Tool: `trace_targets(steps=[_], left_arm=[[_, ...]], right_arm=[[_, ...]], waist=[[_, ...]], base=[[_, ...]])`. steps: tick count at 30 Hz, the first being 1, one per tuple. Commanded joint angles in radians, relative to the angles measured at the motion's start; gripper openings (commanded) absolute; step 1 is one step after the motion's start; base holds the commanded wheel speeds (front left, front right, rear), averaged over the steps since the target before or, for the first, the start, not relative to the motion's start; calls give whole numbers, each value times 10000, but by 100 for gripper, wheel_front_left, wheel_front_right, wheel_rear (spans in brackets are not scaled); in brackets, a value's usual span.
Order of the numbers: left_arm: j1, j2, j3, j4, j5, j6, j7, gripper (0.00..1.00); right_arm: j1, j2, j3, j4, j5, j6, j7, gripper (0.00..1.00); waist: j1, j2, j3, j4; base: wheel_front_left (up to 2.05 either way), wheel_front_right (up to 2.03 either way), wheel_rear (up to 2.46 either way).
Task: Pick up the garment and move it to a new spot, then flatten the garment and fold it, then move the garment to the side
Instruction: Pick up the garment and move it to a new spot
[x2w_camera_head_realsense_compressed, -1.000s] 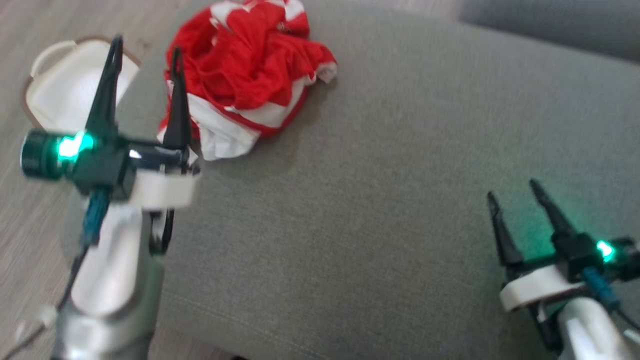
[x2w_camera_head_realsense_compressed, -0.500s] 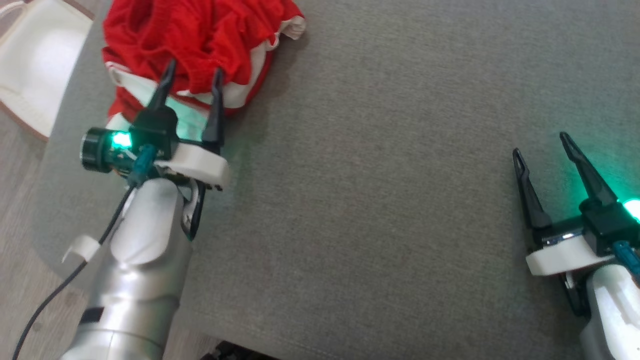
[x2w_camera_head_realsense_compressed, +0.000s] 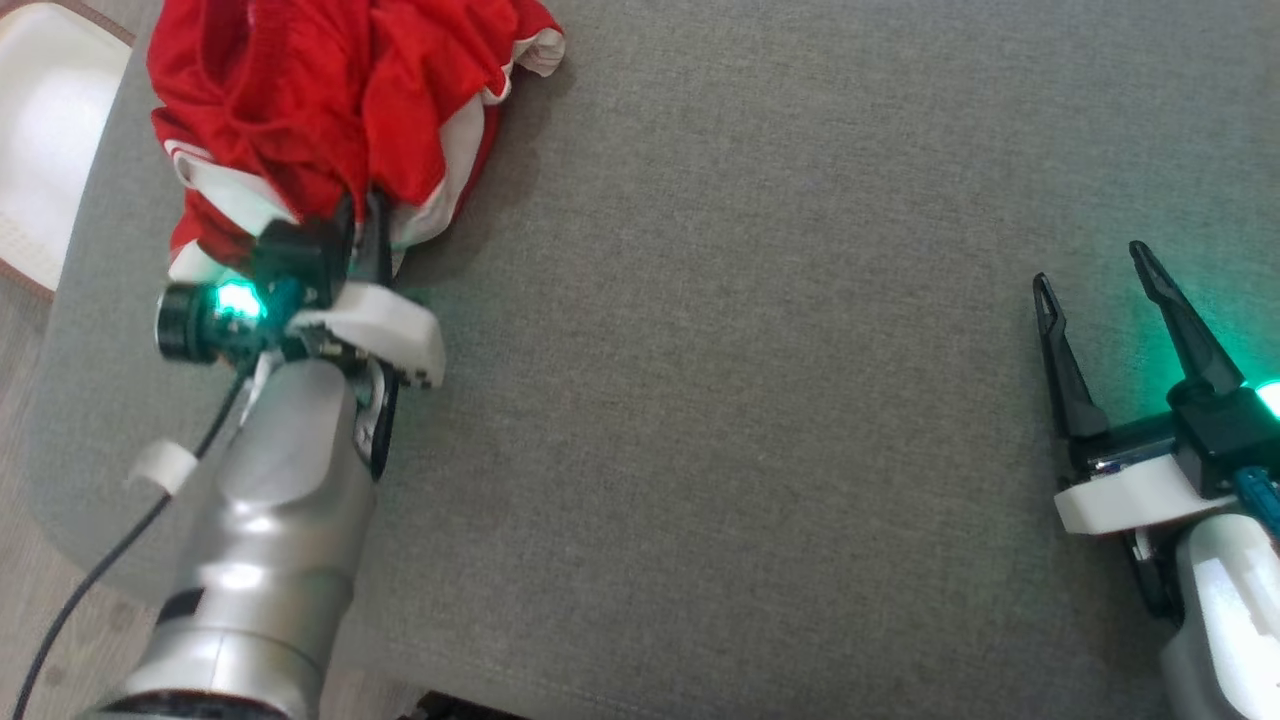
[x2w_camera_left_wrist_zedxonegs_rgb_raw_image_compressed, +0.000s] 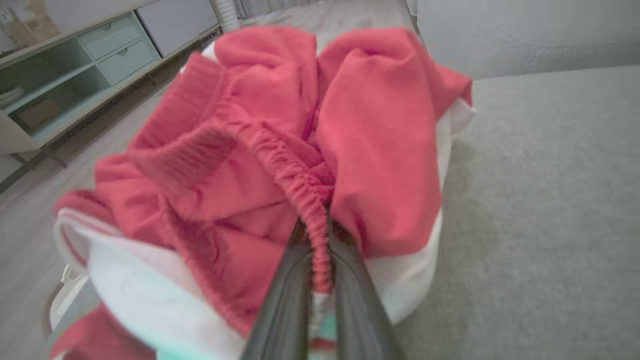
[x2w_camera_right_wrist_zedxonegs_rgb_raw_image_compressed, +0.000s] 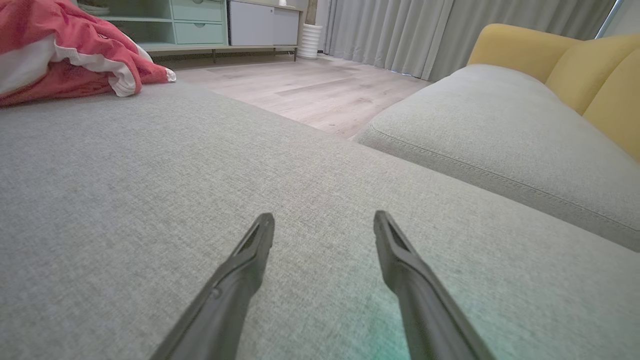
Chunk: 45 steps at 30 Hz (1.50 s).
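Closing is the change: half a second ago the left jaws stood spread around the near edge of the garment, and now they are clenched on it, the two dark fingers drawn together at the end of the left arm. The left wrist view suggests why that spot was chosen: a gathered elastic band, likely the waistband, runs straight down between the fingers, and such a thick ridge should give a firmer hold than loose cloth. The garment, red with white panels, lies crumpled in a heap at about 11 o'clock in the head view, on the far left corner of the grey sofa seat, with the floor beyond. That leaves the wide bare stretch toward 3 o'clock as the sensible new spot. The right jaws, at 4 o'clock, stand released and hold nothing, low over bare cushion well apart from the heap, presumably waiting to help spread the cloth. The task looks to be at its first step: the garment is gripped but not yet lifted.
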Motion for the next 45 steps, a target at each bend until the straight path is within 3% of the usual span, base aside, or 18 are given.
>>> trace_targets(steps=[1,10,20,21,29,36,45], left_arm=[[-425,358,250,-476,-46,-82,-51,0],[-477,769,156,-3226,-109,-840,-51,0],[-832,1333,-764,-5418,-718,-1190,161,0],[-832,1333,-764,-5418,-718,-1190,161,0],[-966,1475,-1834,-7109,-2369,-1207,1078,0],[-636,1190,-2679,-7011,-3606,-1208,1587,0],[1825,1157,-4082,-4855,-4158,-1209,1004,0]], right_arm=[[89,17,140,-62,-45,46,-21,100],[-44,771,169,48,102,46,-21,100],[560,1722,89,-36,446,46,-21,100],[560,1722,89,-36,446,46,-21,100],[1424,1832,23,-229,900,46,-21,100],[1648,1836,210,-341,1220,46,-21,100],[1712,1837,454,-258,1560,46,-21,100]], waist=[[-1,0,-82,-50],[-1,0,-1191,-929],[-1,0,-3092,-3380],[-1,0,-3092,-3380],[-1,0,-4256,-5244],[-1,0,-4364,-6274],[-1,0,-3719,-6674]], base=[[0,0,0],[0,0,0],[0,0,0],[0,0,0],[0,0,0],[0,0,0],[0,0,0]])
